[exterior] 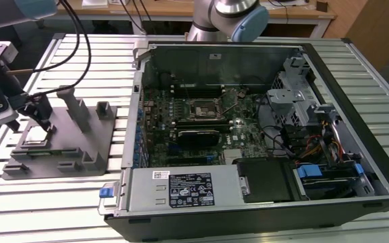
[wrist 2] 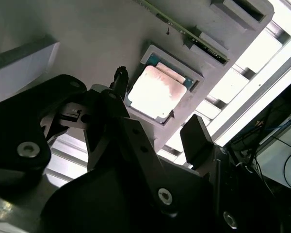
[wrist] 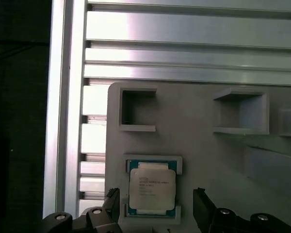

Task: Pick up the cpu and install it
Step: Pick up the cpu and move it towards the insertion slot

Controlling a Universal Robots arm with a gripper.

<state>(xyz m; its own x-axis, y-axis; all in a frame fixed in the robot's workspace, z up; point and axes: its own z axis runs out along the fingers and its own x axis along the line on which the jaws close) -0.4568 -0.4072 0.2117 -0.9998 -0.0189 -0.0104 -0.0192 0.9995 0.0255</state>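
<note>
The cpu (wrist: 152, 188) lies flat in a shallow square pocket of the grey plate (exterior: 79, 152), near the plate's edge that faces away from the computer case (exterior: 248, 212). The pocket's raised rim hugs the chip at two opposite ends, most likely so that it sits at one known spot and angle for pickup. The chip's shiny metal top faces up.

The gripper (wrist: 156, 200) hangs right above that pocket with its jaws spread wide. In both wrist views the two dark fingers (wrist: 201, 206) stand one on each side of the chip, outside the pocket rim and with a gap to it, so nothing is gripped. The straddling pose looks chosen so the pads meet two opposite edges squarely.

The cpu has not yet been lifted, and the case stands open beside the plate, its circuit board (exterior: 201, 121) exposed.
</note>
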